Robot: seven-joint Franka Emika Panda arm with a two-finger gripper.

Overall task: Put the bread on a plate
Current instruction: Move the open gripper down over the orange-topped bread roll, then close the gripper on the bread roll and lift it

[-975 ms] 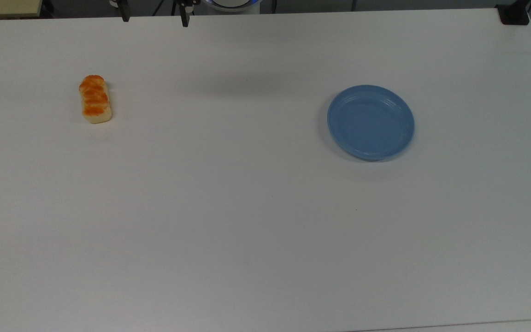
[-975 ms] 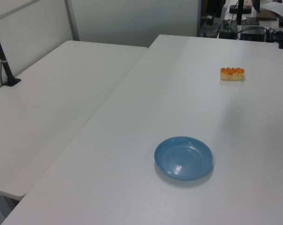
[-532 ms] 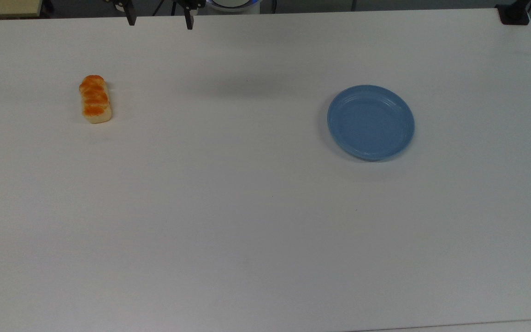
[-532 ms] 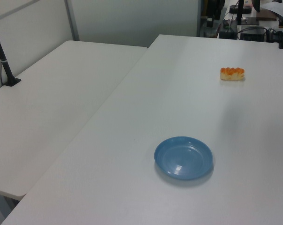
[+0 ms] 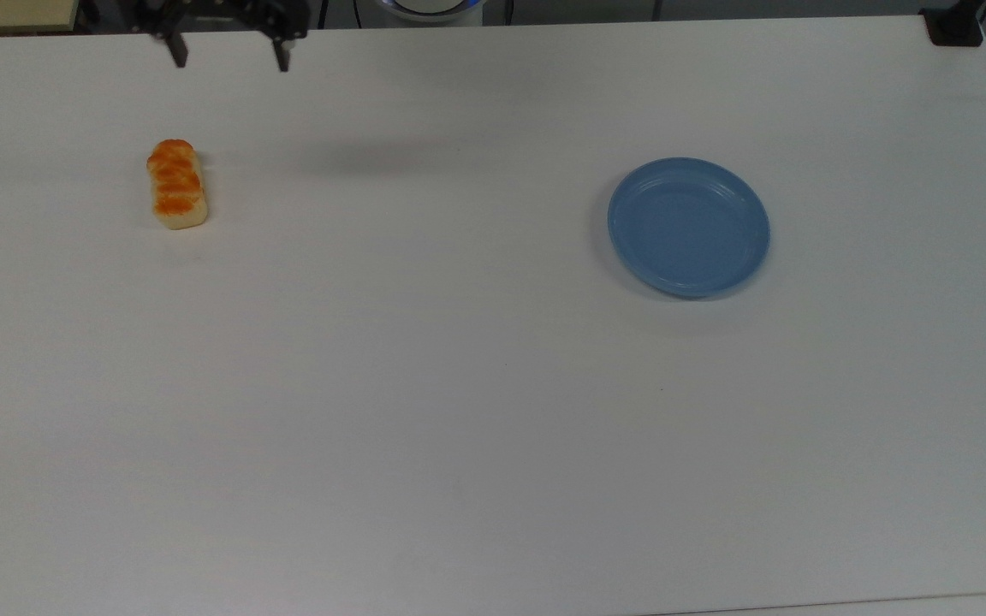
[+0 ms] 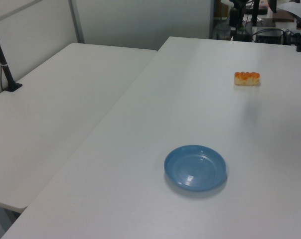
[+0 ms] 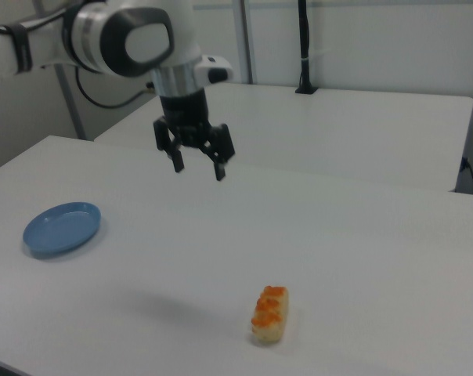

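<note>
You're hanging the black two-finger gripper [image 7: 197, 166] jaws apart above the small orange-glazed oblong loaf [image 7: 269, 314]; drifting off-centre, you're risking nudging it away; round blue plate [image 5: 688, 227] is sitting well apart, at the loaf's 3 o'clock in the top view.

Work surface: white table [image 5: 476, 411], matte.
Adjacent furniture: second white table [image 6: 51, 124], butted alongside.
Walls: pale partition panels [image 6: 140, 20].
Fixture: black clamped pole [image 6: 3, 67].

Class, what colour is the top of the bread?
Orange-brown over pale cream sides; the bread shows best in the top view.
</note>
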